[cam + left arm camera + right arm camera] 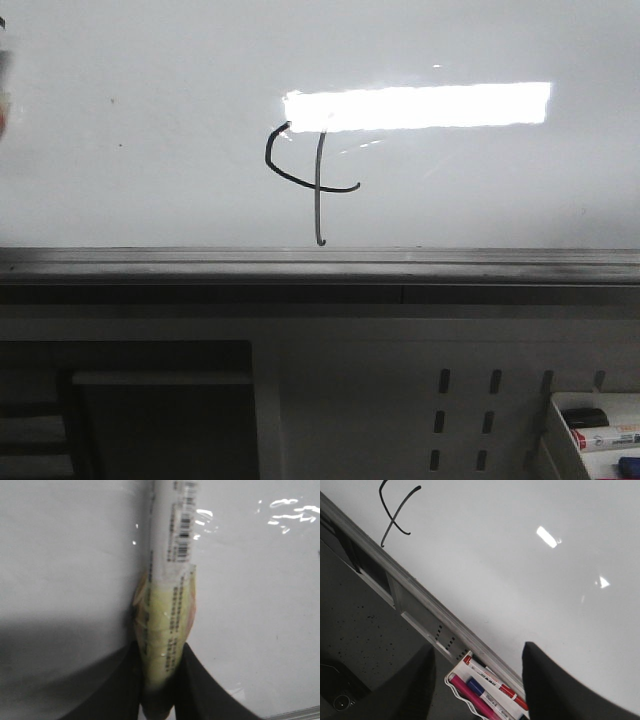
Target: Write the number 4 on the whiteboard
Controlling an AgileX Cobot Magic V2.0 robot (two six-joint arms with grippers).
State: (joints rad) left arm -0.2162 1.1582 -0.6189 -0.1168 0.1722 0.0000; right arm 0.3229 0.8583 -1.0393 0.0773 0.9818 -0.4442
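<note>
1. The board (150, 120) is big, white and shiny. It fills the top of the front view, and a bright strip of light shines on it.
2. The 4 (312, 180) is drawn on the board in thin black line. It sits near the middle, low down. Its top touches the bright strip, and its long stem ends just above the ledge (320, 265).
3. The 4 has a curved left side, a short bar across and a long straight stem.
4. The ledge is dark grey and runs along the bottom edge of the board.
5. The left claw (160, 680) is pressed onto a pen (170, 580). Its two dark fingers (205, 690) pinch the pen's yellow wrapped end. The pen is white with a bar code label, and it points out over the board.
6. The right claw (477, 680) is partly open and grips nothing. It hangs near the board's bottom edge.
7. A white tray (465, 697) sits below the ledge. It has a red pen, a blue pen and a pink pen in it.
8. Beside the tray in the front view is a grey panel (465, 410) with dark slots.
</note>
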